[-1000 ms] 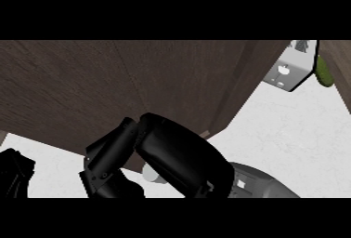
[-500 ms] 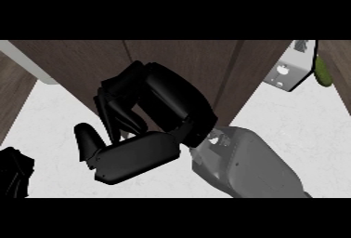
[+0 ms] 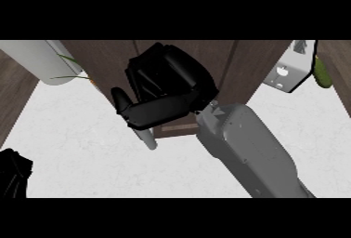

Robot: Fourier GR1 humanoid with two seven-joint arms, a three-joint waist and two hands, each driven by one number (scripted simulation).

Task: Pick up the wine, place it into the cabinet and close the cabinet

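Note:
The dark wooden cabinet (image 3: 250, 69) fills the top middle of the head view, and its door (image 3: 109, 65) stands nearly flush with the front. My right hand (image 3: 165, 107) lies against that door with its fingers (image 3: 168, 65) curled against the wood and the thumb (image 3: 122, 100) out to the left. A silver door handle (image 3: 148, 140) pokes out just below the palm. No wine bottle shows anywhere. Only a dark part of my left hand (image 3: 12, 173) appears at the lower left edge, away from the cabinet.
A white pot (image 3: 44, 60) with green leaves stands at the upper left beside the cabinet. A metal grater (image 3: 291, 67) and a green vegetable (image 3: 322, 72) lie at the upper right. The pale counter (image 3: 82, 158) spreads below.
My right hand has moved up and away with the door, which has swung in toward the cabinet. The white pot at the left has come into sight.

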